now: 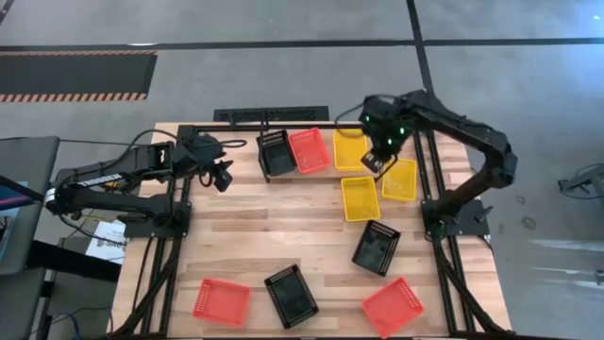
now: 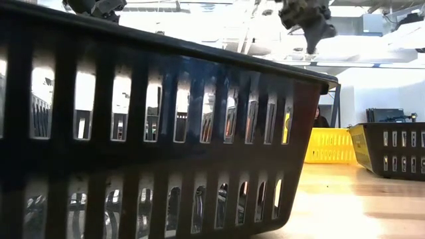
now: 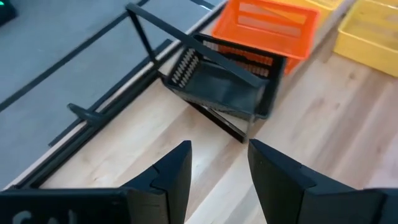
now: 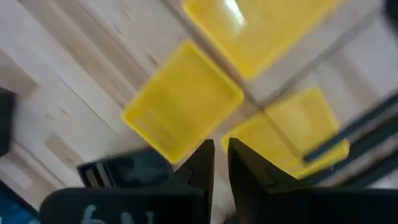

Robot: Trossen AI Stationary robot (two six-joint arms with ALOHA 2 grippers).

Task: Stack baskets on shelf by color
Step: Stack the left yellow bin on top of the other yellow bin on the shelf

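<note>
From above: one black basket [image 1: 276,153], one red basket [image 1: 310,149] and one yellow basket [image 1: 350,148] sit on the shelf [image 1: 274,115] along the worktop's far edge. Right gripper [image 1: 377,161] hangs over two more yellows near the right edge, fingers a narrow gap apart, empty. I'd drop squarely onto one rim and lift level. Low view: a black basket's wall [image 2: 159,153] blocks nearly everything. Left wrist: left gripper [image 3: 219,168] open, empty, facing the shelved black one, waiting near the far-left corner. Right wrist: yellow baskets [image 4: 183,109] blurred; which it targets, I can't tell
</note>
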